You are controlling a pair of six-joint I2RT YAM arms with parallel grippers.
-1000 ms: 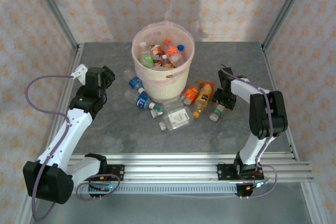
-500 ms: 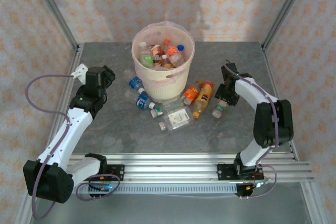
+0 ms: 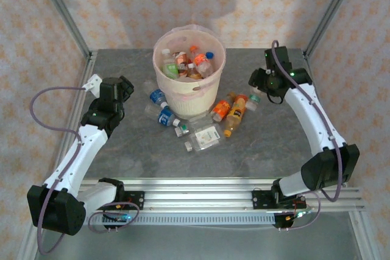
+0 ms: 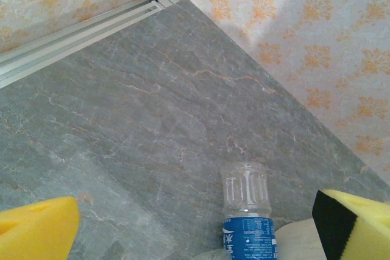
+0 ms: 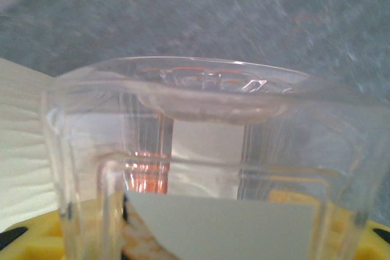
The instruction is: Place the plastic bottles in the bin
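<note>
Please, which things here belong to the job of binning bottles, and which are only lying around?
Job: round cream plastic bin; plastic bottles inside it; loose plastic bottles beside it; clear plastic bottle in right pincer.
Only surroundings: grey stone-look table; aluminium frame rails; patterned walls.

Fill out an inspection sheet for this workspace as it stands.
Surface: grey marbled table, no spills seen.
Job's things: cream bin upright at centre rear, with bottles inside; several loose bottles lie on the table in front of it.
Clutter: nothing seen.
Grippers: left gripper open and empty, with a blue-labelled bottle lying close ahead; right gripper shut on a clear bottle, right of the bin.
Cables: purple cable loops off the left arm; another cable arcs above the right wrist.
Surroundings: floral-papered walls, metal frame posts, aluminium rail at the near edge.
</note>
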